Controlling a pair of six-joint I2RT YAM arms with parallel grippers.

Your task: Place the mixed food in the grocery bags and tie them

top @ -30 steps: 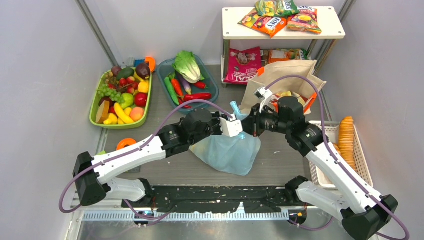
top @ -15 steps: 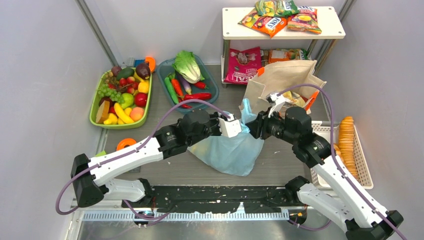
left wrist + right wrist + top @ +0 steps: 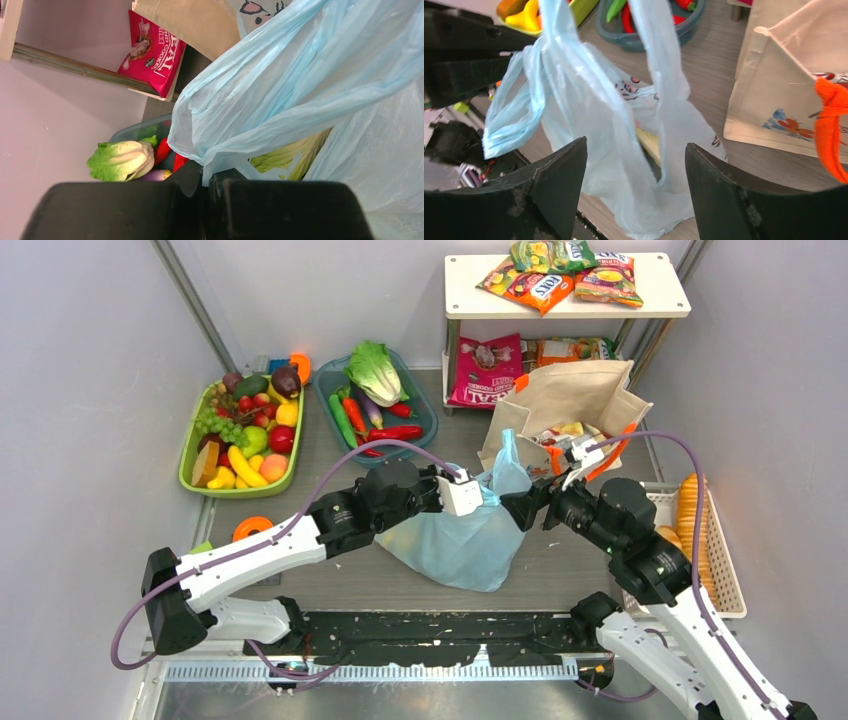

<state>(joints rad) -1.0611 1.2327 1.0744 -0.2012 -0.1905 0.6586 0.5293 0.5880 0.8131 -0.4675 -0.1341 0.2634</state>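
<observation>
The light-blue plastic bag [image 3: 465,545] lies mid-table with pale-green cabbage [image 3: 290,157] inside. My left gripper [image 3: 482,496] is shut on one of its handles, pinched between the jaws [image 3: 212,180]. The other handle [image 3: 510,465] stands up loose. My right gripper [image 3: 527,508] is open just right of the bag, and the thin plastic [image 3: 589,100] hangs in front of its spread fingers [image 3: 636,165], not gripped. The beige tote [image 3: 570,400] with orange handles [image 3: 831,125] stands behind, with packets inside. Snack packets [image 3: 545,280] lie on the shelf, and a pink one [image 3: 485,365] under it.
A green tray [image 3: 190,455] of toy fruit sits at the far left. Beside it is a teal tray [image 3: 425,405] with lettuce [image 3: 122,160] and peppers. A white mesh basket [image 3: 725,580] with bread stands at the right. The white shelf [image 3: 460,300] is at the back.
My right gripper has opened, let go of the bag handle and drawn back to the right. The freed handle now stands up. The left gripper holds still.
</observation>
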